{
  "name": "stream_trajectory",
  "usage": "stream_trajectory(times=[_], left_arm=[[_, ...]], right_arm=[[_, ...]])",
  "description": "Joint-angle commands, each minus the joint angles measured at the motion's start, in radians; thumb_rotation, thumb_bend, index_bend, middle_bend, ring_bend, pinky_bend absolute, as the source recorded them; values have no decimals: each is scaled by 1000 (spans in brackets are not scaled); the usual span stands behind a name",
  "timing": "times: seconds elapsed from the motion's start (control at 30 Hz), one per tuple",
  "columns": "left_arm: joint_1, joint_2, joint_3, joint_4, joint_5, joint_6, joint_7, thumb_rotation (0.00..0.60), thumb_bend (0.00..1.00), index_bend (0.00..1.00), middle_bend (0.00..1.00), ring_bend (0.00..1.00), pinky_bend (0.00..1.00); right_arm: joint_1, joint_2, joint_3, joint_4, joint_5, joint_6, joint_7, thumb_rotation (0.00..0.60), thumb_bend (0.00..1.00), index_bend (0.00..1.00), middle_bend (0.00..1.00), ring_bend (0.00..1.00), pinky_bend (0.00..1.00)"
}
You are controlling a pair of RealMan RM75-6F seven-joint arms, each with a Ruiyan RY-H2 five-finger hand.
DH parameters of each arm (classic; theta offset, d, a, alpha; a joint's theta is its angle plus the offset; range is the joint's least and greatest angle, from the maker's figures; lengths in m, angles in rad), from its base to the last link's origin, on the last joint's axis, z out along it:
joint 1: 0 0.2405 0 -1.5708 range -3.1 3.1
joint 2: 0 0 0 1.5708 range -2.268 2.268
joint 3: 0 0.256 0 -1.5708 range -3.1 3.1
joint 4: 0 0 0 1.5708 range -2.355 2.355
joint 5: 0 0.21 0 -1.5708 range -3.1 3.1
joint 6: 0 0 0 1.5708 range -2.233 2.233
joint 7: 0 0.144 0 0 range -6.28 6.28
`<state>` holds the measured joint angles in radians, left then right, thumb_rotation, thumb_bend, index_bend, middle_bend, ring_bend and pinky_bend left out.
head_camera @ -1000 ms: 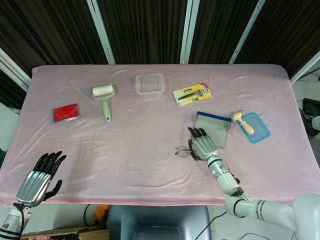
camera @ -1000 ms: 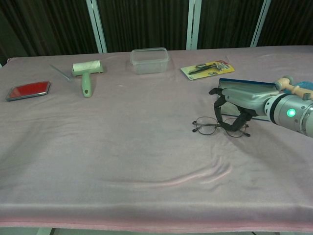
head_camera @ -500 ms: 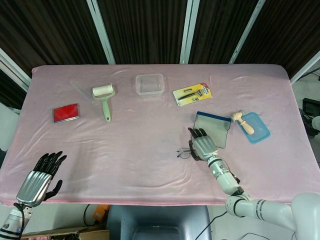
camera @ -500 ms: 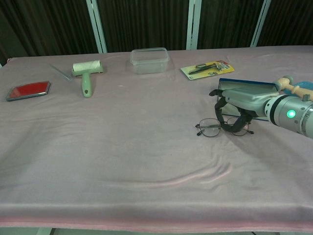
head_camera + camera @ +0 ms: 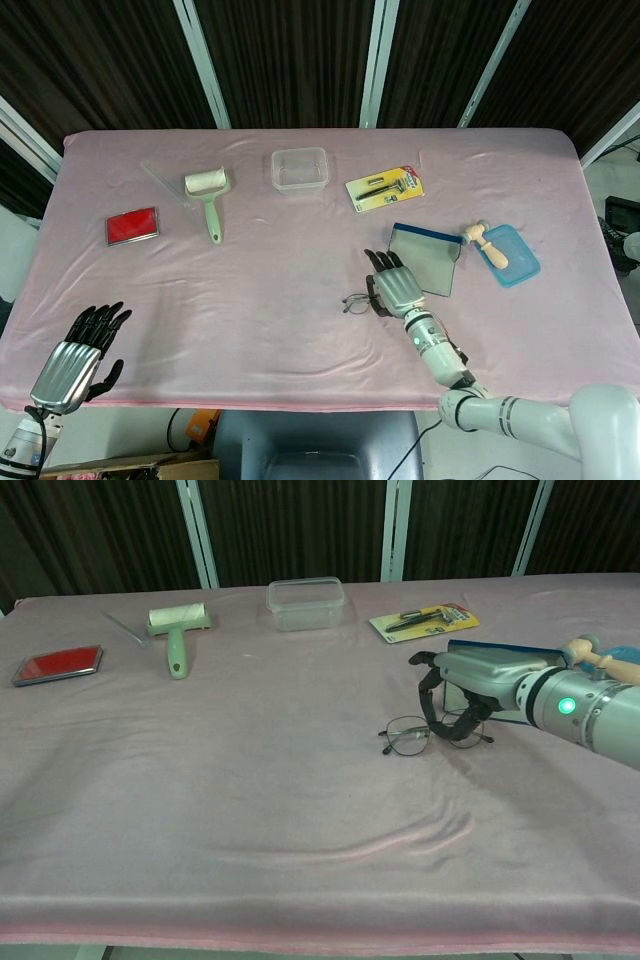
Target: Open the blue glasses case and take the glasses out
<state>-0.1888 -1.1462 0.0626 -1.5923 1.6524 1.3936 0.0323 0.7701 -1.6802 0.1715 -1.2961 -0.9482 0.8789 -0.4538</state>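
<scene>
Step in hand: glasses (image 5: 430, 734) are already out of the blue glasses case (image 5: 426, 257); the right robot hand (image 5: 462, 693) is carrying or setting them on the bench (image 5: 250, 780). This is judged from the layout only.
Right robot hand: fingers curled down over the glasses' right part, apparently pinching the frame. One lens sticks out free on the side away from the case.
Glasses position: just beside the case, on its near-left side, low over the pink cloth. I cannot tell whether they touch it.
Case position: lies flat just behind the hand.
Doing it well: keep the pinch on the frame, not the lens. Lower level until both rims rest, then release straight up to avoid dragging.
Left robot hand (image 5: 78, 355): far from the case at the near bench corner, fingers spread, holding nothing.
Head view only: left hand, and the case outline from above.
Chest view only: finger curl around the frame and the gap under the palm.
</scene>
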Motion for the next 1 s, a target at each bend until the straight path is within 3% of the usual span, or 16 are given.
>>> stream_trajectory(times=[0.03, 0.3, 0.63, 0.7, 0.87, 1.0], left_arm=[[-1, -2, -1, 0, -3, -3, 4, 600, 437, 0, 0, 0, 54], [-2, 4, -2, 1, -5, -3, -11, 600, 437, 0, 0, 0, 54], [-4, 10, 0, 5, -3, -6, -29, 600, 438, 0, 0, 0, 54], [-5, 11, 1, 5, -1, -6, -32, 600, 438, 0, 0, 0, 54], [-5, 11, 4, 6, 3, -8, -33, 600, 436, 0, 0, 0, 54], [-5, 11, 7, 5, 8, -7, -30, 600, 437, 0, 0, 0, 54]], right_arm=[[60, -68, 53, 40, 42, -14, -37, 600, 551, 718, 101, 0, 0], [198, -246, 154, 227, 185, -47, -121, 600, 551, 718, 102, 0, 0], [363, -439, 248, 479, 214, -59, -140, 600, 551, 681, 103, 0, 0], [385, -468, 257, 522, 217, -68, -146, 600, 551, 599, 102, 0, 0], [400, -486, 269, 547, 246, -90, -180, 600, 550, 215, 28, 0, 0], [373, -448, 258, 486, 235, -62, -197, 600, 524, 125, 15, 0, 0]])
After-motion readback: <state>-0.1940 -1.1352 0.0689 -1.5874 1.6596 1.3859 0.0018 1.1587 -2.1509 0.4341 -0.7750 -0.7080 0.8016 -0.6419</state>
